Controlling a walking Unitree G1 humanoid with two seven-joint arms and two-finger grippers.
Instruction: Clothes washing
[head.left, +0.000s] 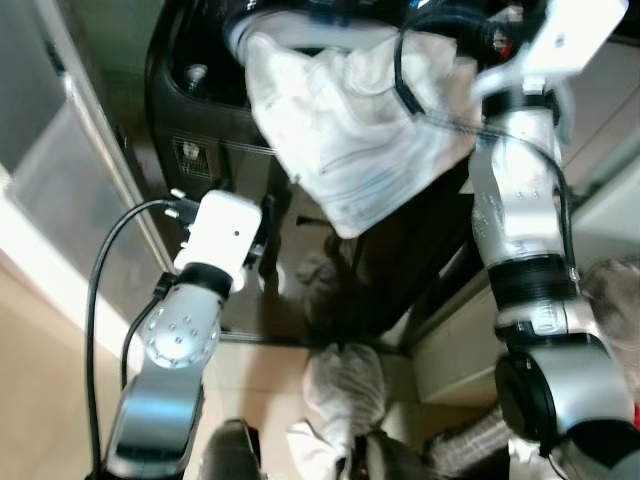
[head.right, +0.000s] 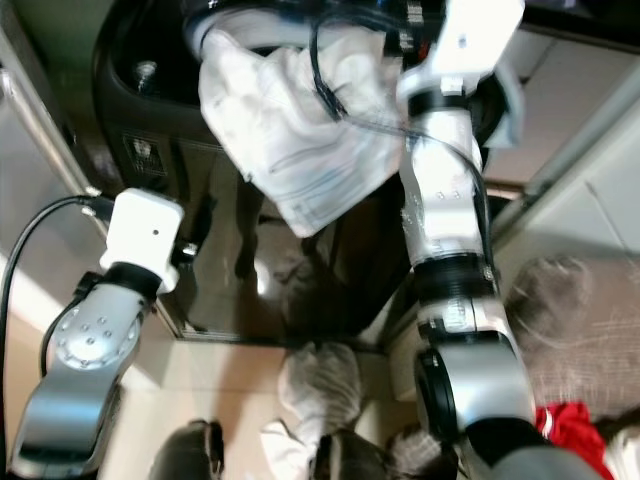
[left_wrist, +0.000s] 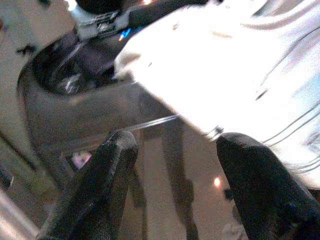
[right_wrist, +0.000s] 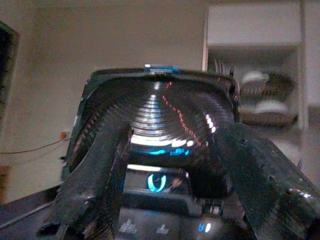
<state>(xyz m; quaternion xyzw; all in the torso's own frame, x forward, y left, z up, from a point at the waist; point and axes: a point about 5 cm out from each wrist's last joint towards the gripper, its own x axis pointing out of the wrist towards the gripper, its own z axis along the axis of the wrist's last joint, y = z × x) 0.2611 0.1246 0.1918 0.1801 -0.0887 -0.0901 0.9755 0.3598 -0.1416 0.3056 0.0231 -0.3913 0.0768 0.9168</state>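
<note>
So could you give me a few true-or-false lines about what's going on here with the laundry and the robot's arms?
1. A white garment hangs over the rim of the black washing machine. True.
2. The left gripper is clamped on the garment. False: its fingers stand apart, short of the cloth, in front of the machine.
3. More pale clothes lie on the floor below. True.
4. The right arm hangs idle at the robot's side. False: it reaches up over the machine.
5. The washer's front is white. False: it is glossy black.
</note>
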